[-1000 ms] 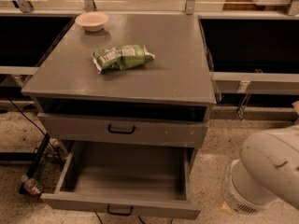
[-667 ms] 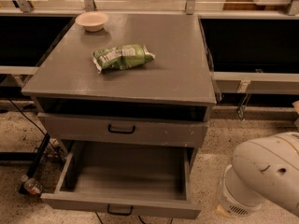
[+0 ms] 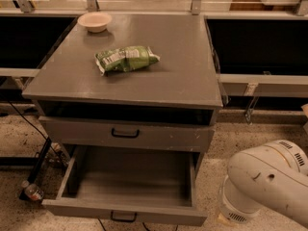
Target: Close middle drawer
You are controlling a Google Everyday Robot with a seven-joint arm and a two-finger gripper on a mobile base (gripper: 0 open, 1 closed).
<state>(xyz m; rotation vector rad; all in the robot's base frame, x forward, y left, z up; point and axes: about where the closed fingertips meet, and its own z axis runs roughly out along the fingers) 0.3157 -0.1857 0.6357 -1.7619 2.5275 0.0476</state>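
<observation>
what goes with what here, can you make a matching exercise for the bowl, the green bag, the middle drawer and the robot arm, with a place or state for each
Things:
1 bowl
2 green bag
3 middle drawer
4 robot arm

Places or states:
A pulled out, nothing inside
B lower right of the view
C back left corner of the cabinet top
D lying mid cabinet top

Pairs: 1-C, 2-D, 3-A, 4-B. The gripper is not in view.

Only a bulky white arm segment point(image 3: 272, 184) shows, low in the right corner of the camera view. Its rounded shell slants down from the right edge toward the left and ends in a short cylindrical joint cap point(image 3: 235, 207) with vent slots. The gripper lies outside the frame, unseen
</observation>
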